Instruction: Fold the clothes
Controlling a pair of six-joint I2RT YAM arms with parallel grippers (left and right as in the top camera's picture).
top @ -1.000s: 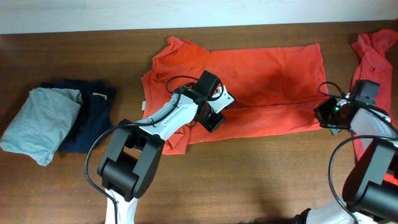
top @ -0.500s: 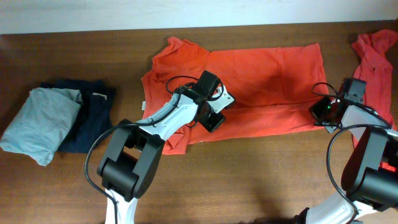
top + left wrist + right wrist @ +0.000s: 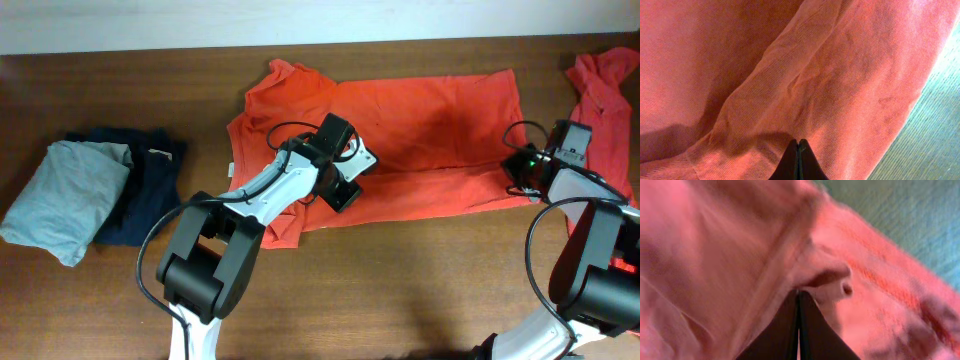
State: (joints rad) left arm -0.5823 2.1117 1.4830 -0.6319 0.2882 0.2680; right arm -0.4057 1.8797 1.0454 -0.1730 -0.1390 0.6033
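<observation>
An orange-red T-shirt (image 3: pixel 430 130) lies spread across the middle and right of the table, its left side bunched into folds. My left gripper (image 3: pixel 343 193) rests on the shirt's lower left part. In the left wrist view its jaws (image 3: pixel 798 143) are shut, with a ridge of the cloth (image 3: pixel 840 75) running past, to the left of the tips. My right gripper (image 3: pixel 517 175) is at the shirt's lower right edge. In the right wrist view its jaws (image 3: pixel 798 292) are shut and empty, over creased cloth (image 3: pixel 715 255). No white print shows.
A second orange-red shirt (image 3: pixel 600 80) lies crumpled at the far right edge. A folded light-grey garment (image 3: pixel 65 195) and a dark navy one (image 3: pixel 150 185) lie at the left. Bare brown wooden table (image 3: pixel 400 290) runs along the front.
My right gripper has shifted a little left and then away from the front edge along the shirt's right edge. The left arm has not moved.
</observation>
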